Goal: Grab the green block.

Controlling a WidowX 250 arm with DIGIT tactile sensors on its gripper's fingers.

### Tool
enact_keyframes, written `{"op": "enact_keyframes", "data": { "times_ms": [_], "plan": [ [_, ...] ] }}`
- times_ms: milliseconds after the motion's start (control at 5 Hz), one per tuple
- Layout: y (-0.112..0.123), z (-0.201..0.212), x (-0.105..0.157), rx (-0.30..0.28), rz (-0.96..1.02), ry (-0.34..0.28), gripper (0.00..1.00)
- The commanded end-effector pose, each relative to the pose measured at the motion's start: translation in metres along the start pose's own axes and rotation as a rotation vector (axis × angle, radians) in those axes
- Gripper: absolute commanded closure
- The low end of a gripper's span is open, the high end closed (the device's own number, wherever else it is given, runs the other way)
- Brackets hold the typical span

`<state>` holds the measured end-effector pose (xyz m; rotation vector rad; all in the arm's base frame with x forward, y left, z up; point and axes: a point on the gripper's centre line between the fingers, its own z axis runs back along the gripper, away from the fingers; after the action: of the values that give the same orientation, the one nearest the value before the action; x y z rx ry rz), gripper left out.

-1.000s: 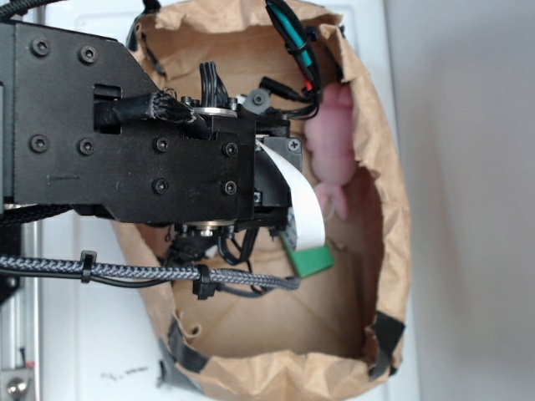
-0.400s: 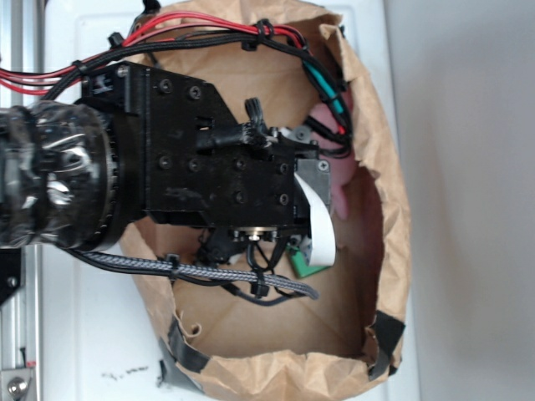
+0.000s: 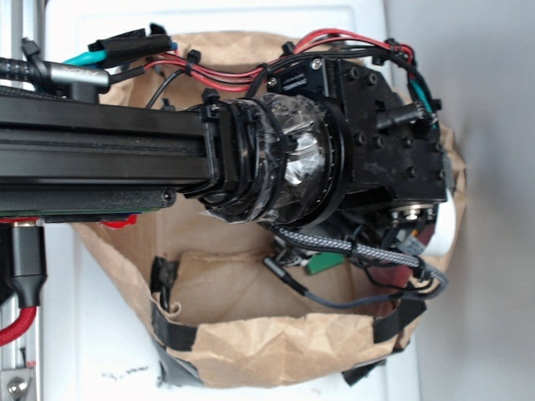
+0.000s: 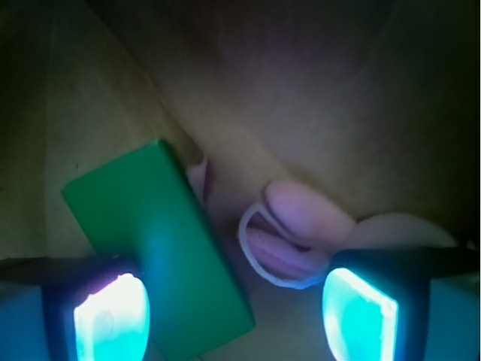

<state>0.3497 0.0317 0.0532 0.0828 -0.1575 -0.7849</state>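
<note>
Exterior view: mostly arm, black and bulky, reaching down into a brown paper bag (image 3: 276,355) standing on the white worktop (image 3: 100,334). Only a sliver of the green block (image 3: 324,264) visible here, under the wrist housing and behind a braided cable (image 3: 351,248). Nothing of the jaws themselves from this angle, and no clear sight of the pink plush toy.

Wrist view: far more of the bag's inside. Green block (image 4: 161,241) lying flat on the paper floor, skewed diagonally, one long end running down between the jaws and close against the left pad (image 4: 111,316). Pink plush toy (image 4: 301,233) just beside the block, on its right, nearly touching near the block's upper corner; a thin white loop around part of it. Gripper (image 4: 233,312) with jaws spread wide, both pads glowing cyan, the right pad (image 4: 359,310) well apart from the block, nothing clamped between them. Dim light; bag walls in shadow beyond the toy.
</note>
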Motion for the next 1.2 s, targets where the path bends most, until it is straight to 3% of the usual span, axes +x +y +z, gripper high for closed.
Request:
{"op": "enact_keyframes", "data": {
  "times_ms": [0,400,800,1000],
  "plan": [
    [0.022,0.021,0.009,0.068,-0.086,-0.044,0.00],
    [0.008,0.042,-0.004,0.029,-0.174,-0.087,0.00],
    [0.002,0.059,-0.006,0.023,-0.206,-0.141,0.00],
    [-0.008,0.056,-0.008,0.033,-0.238,-0.135,0.00]
  ]
}}
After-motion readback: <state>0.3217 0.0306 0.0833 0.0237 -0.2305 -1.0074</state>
